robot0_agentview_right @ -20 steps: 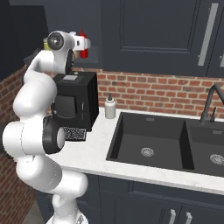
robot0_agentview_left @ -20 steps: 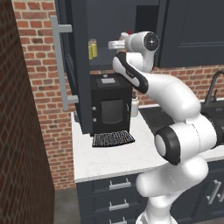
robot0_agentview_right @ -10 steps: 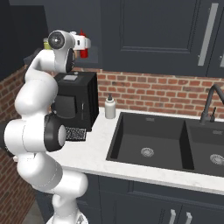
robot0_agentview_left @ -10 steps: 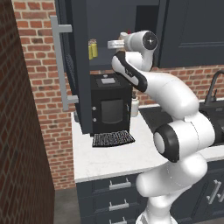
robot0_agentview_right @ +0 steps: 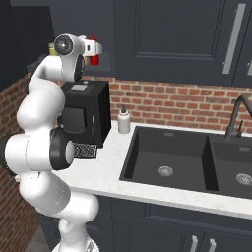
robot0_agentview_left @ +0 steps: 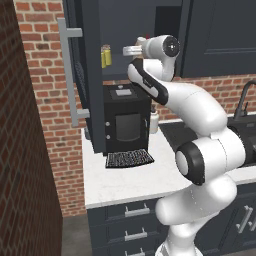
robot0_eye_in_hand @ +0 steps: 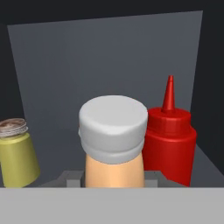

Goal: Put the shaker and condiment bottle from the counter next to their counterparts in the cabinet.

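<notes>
Inside the cabinet (robot0_agentview_left: pixel 90 60), left to right: a mustard shaker (robot0_eye_in_hand: pixel 15 151), then the condiment bottle (robot0_eye_in_hand: pixel 113 140) — clamped in the pincer (robot0_eye_in_hand: pixel 113 181) — with the red squeeze bottle (robot0_eye_in_hand: pixel 170 142) just beside it.

wall: red brick (robot0_agentview_right: pixel 162 101) | sink: black double basin (robot0_agentview_right: pixel 167 160) | floor: grey, possibly concrete (robot0_agentview_left: pixel 75 237)

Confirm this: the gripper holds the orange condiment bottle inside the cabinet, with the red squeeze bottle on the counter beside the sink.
Not quite. The hand view shows the red squeeze bottle in the cabinet, right beside the condiment bottle that the gripper holds.
</notes>
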